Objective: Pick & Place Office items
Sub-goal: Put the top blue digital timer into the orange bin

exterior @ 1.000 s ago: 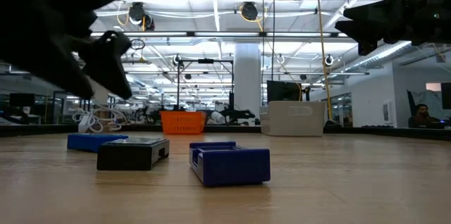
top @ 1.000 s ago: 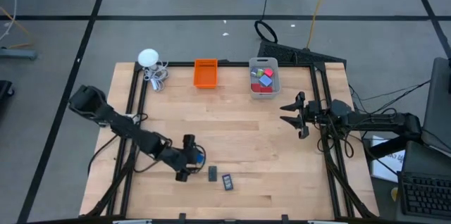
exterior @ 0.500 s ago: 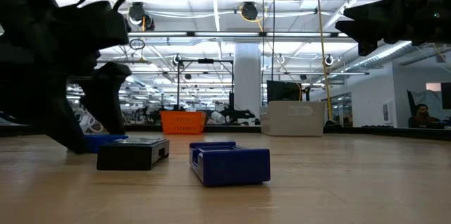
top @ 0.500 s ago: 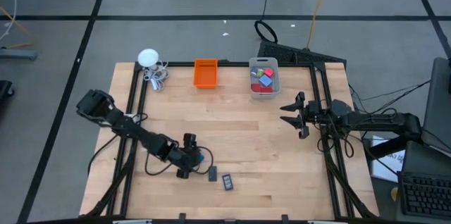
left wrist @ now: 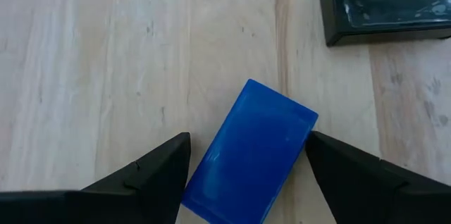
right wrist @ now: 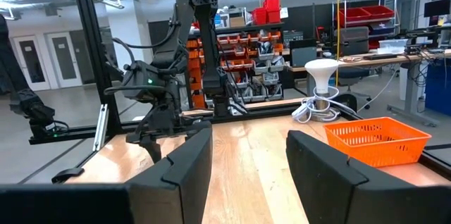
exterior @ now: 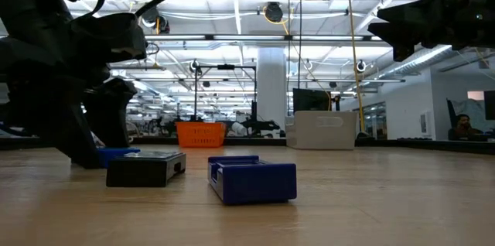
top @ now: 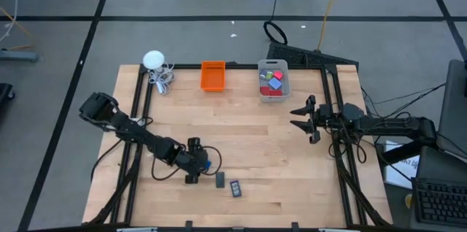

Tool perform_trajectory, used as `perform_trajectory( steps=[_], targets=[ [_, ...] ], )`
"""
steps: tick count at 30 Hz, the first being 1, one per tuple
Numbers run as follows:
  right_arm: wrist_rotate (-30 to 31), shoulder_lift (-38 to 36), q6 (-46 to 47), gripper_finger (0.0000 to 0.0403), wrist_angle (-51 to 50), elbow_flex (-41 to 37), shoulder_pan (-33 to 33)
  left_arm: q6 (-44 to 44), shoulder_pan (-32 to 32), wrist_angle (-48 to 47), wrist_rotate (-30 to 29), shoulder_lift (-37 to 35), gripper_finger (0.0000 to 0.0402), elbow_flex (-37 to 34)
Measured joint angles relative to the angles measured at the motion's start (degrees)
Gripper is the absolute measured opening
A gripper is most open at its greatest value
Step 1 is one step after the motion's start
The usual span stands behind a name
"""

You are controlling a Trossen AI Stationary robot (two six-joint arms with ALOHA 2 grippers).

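Blue block (left wrist: 250,153) on the table's (top: 255,144) near-left part, straddled by the left gripper's (left wrist: 246,164) spread fingers, probably for a grab toward the far clear bin (top: 273,79); right gripper (top: 300,117) parked right, parted, empty.

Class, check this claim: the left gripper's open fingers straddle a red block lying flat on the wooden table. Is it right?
Not quite. The block is blue, not red, as the left wrist view shows. The rest stands: the left gripper is open, straddling it on the wooden table.
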Motion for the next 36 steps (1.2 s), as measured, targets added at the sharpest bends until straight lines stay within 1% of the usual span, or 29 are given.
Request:
perform_trajectory(
  steps=[3,6,11,18,22,24,28,33,36],
  targets=[
    [0.0,0.0,0.0,0.0171,-0.01,0.0,0.0,-0.04,-0.02,0.15,0.1,0.01,0.0262,-0.01],
    [-0.01,0.0,0.0,0.0171,-0.01,0.0,0.0,-0.44,-0.07,0.19,0.49,0.07,0.0222,-0.03],
    [0.0,0.0,0.0,0.0171,-0.01,0.0,0.0,-4.53,-0.07,0.63,0.21,0.09,0.0156,-0.05],
    [0.0,0.0,0.0,0.0171,0.01,0.0,0.0,-11.57,0.0,1.71,0.05,0.11,0.0154,-0.08],
    [-0.02,0.0,0.0,0.0171,-0.01,0.0,0.0,-14.97,0.0,1.72,-0.64,0.11,0.0175,-0.12],
    [-0.01,0.0,0.0,0.0171,0.0,0.0,0.0,-15.3,-0.02,1.78,-1.18,0.13,0.0177,-0.12],
    [-0.02,0.0,0.0,0.0171,-0.01,0.0,0.0,-15.04,-0.04,1.91,-1.51,0.13,0.0154,-0.12],
    [-0.01,0.0,0.0,0.0171,0.0,0.0,0.0,-14.72,-0.03,3.6,-2.85,-0.22,0.0154,-0.24],
    [-0.02,0.0,0.0,0.0171,0.0,0.0,0.0,-12.22,0.07,6.65,-3.48,-0.67,0.0154,-0.38]
  ],
)
